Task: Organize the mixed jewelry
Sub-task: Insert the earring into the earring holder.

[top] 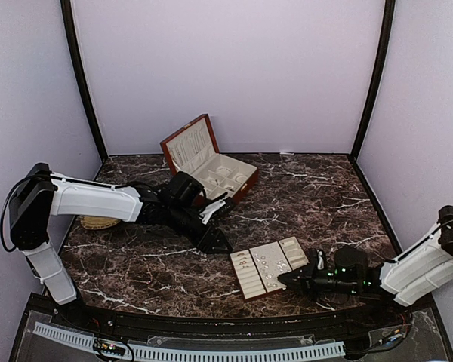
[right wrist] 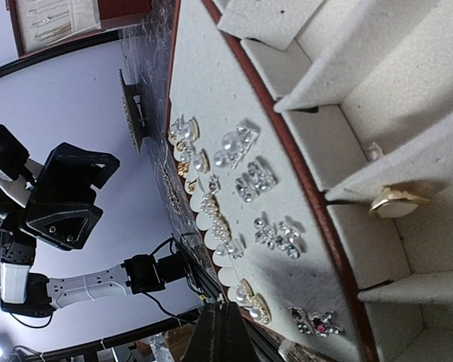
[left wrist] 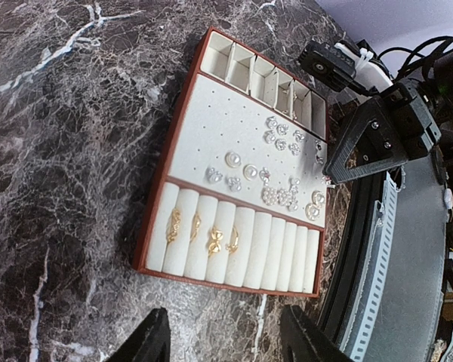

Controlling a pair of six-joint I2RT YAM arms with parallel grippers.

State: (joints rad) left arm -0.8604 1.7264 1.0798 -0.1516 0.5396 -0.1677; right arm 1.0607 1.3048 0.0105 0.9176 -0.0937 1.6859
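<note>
The mixed jewelry sits in a cream slotted tray (top: pixel 251 285) on the marble. Pearl and crystal earrings (left wrist: pixel 279 170) are pinned on its flat pad, and several gold rings (left wrist: pixel 204 234) sit in the roll slots. A gold piece (right wrist: pixel 392 202) lies in one end compartment. My left gripper (left wrist: pixel 226 348) hovers open just off the tray's roll-slot edge, nothing between its fingers. My right gripper (right wrist: pixel 225 326) is shut, its tip (left wrist: pixel 330 180) at the pad's near edge beside the pearl earrings (right wrist: pixel 249 302). I cannot see anything held in it.
An open red-brown wooden box (top: pixel 189 147) with cream lining stands at the back, behind the left arm. A round gold woven item (top: pixel 98 222) lies at the left, under that arm. The black table rail (top: pixel 211 324) runs along the near edge, close to the tray.
</note>
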